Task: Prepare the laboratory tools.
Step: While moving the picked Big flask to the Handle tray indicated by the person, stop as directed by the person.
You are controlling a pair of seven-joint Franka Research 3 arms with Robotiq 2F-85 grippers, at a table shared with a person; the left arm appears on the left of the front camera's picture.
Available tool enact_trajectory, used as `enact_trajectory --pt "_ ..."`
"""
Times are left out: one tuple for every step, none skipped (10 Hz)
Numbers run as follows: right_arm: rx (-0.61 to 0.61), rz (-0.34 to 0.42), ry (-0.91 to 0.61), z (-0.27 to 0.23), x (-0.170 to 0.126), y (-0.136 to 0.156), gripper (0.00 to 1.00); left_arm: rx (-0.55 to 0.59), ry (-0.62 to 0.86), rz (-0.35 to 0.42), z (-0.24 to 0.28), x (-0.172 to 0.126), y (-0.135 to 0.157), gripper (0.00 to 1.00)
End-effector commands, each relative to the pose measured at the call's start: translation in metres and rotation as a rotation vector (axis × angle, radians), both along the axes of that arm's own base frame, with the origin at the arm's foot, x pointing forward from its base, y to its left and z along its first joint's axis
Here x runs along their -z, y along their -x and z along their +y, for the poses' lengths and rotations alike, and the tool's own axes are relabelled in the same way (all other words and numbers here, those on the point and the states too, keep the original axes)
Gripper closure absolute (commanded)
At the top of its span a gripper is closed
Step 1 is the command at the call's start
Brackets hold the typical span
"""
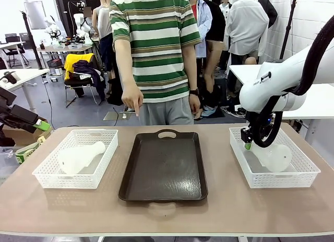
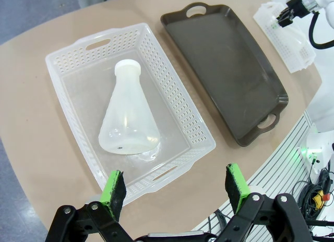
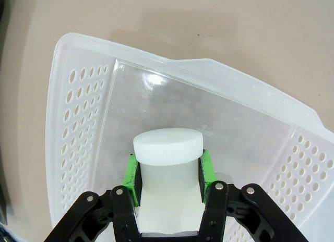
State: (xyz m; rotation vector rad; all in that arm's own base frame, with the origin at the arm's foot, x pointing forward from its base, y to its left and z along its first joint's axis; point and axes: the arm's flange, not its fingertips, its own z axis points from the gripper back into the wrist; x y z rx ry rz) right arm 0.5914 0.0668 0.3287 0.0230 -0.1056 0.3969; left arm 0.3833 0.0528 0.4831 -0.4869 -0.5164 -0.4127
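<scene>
One frosted-white flask [image 1: 78, 157] lies on its side in the left white basket [image 1: 47, 174]. In the left wrist view this flask [image 2: 128, 117] is below and ahead of my left gripper [image 2: 175, 184], which hovers open above the basket's near rim [image 2: 156, 175]. From the front, the left gripper [image 1: 39, 126] hangs off the table's left edge. A second flask [image 1: 275, 156] lies in the right basket [image 1: 292, 178]. My right gripper [image 1: 248, 141] is shut on its neck. Up close, the green pads [image 3: 133, 175] of the right gripper [image 3: 168, 173] clamp the neck just under the flask's white cap [image 3: 167, 145].
A dark brown tray [image 1: 164, 171] sits between the two baskets [image 2: 224, 70]. A person in a striped shirt stands at the far side, one hand [image 1: 133, 102] pointing down toward the table. The right basket's perforated wall [image 3: 78, 122] surrounds the held flask.
</scene>
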Motion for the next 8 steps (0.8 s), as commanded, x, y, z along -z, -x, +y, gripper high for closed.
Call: enact_trajectory --pt "-0.001 -0.001 0.0 0.0 0.001 0.0 1.0 0.02 0.019 -0.015 0.003 0.001 -0.001 0.0" --pt "0.0 0.0 0.0 0.0 0.0 0.0 1.0 0.02 0.019 -0.015 0.003 0.001 -0.001 0.0" --pt "0.003 -0.009 0.037 0.001 -0.008 0.004 1.0 0.02 0.019 -0.015 0.003 0.001 -0.001 0.0" --pt "0.016 -0.013 0.058 0.001 -0.02 0.008 1.0 0.02 0.019 -0.015 0.003 0.001 -0.001 0.0" --pt "0.037 -0.014 0.093 0.001 -0.037 0.013 1.0 0.02 0.019 -0.015 0.003 0.001 -0.001 0.0" --pt "0.071 -0.036 0.123 -0.002 -0.058 0.019 1.0 0.02 0.019 -0.015 0.003 0.001 -0.001 0.0" --pt "0.107 -0.088 0.131 -0.007 -0.084 0.024 1.0 0.02 0.019 -0.015 0.003 0.001 -0.001 0.0" --pt "0.145 -0.116 0.12 -0.011 -0.113 0.029 1.0 0.02 0.019 -0.015 0.003 0.001 -0.001 0.0"
